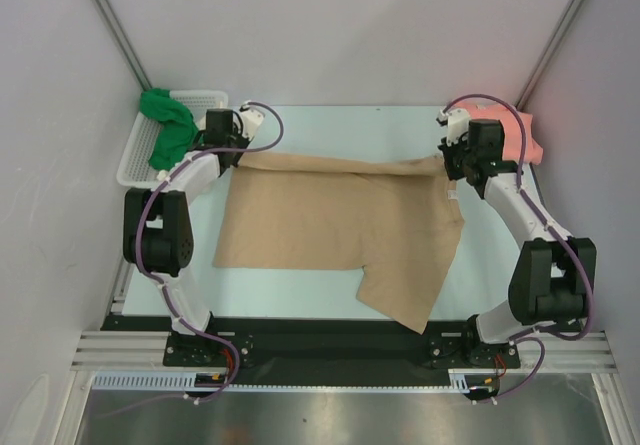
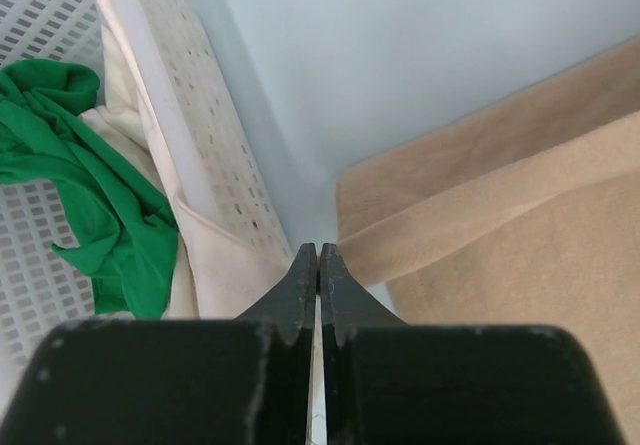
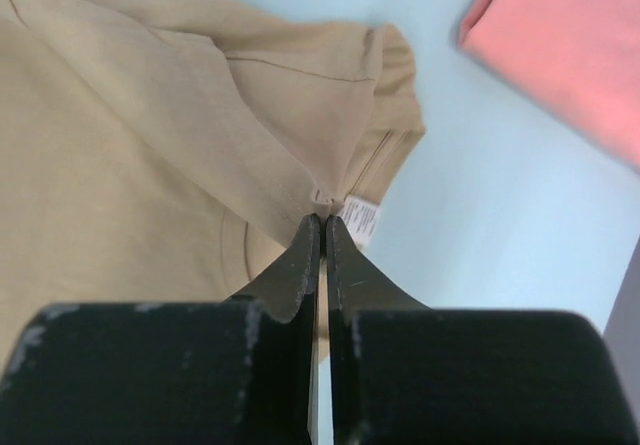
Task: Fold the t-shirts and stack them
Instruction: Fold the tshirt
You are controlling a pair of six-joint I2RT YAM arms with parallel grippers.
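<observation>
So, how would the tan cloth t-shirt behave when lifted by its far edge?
Probably floppy: the tan cloth t-shirt folds and creases where the right gripper pinches it. Likely light, being thin cloth. Its near corner would probably dangle.

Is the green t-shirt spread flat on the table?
No, the green t-shirt lies bunched up in the white lattice basket at the far left of the top view.

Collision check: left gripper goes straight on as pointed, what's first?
Probably bare table, in the gap between the basket and the tan shirt. The left gripper is shut at the shirt's corner; depth is unclear.
</observation>
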